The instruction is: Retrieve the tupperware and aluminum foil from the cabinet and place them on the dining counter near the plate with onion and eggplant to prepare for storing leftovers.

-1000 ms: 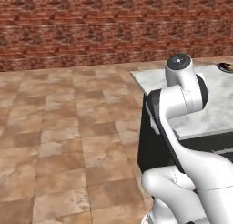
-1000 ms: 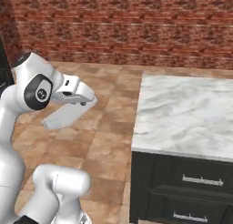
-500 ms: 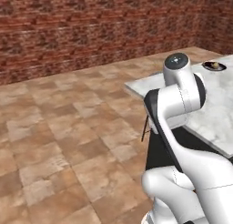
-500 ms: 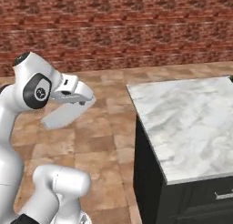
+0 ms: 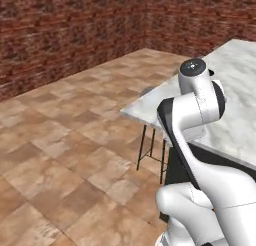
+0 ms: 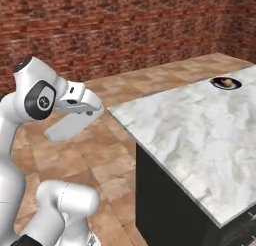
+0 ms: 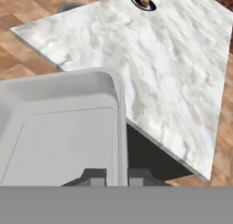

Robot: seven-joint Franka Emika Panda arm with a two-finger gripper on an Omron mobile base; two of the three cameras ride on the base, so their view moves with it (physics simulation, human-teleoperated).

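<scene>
Beside the white-grey veined marble bench's (image 6: 200,135) near corner, the claw (image 7: 116,176) grips the shallow pale grey plastic tupperware's (image 7: 59,127) rim; the small dark plate (image 7: 142,1) sits by the far edge; placing remains.

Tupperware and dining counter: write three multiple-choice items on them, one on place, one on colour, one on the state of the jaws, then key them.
1. Where is the tupperware?
A. On the dining counter
B. Held in the air beside the dining counter, over the floor
C. On the plate

2. What colour is the plate?
A. Dark, near black
B. White
C. Red

3. How do the jaws of the gripper stand?
A. Wide open, empty
B. Shut on the plate
C. Shut on the tupperware's rim

Key: 1 B, the right base view shows it short of the dining counter. 2 A, it reads dark against the marble. 3 C, the hand view shows the fingertips either side of the wall.
</scene>
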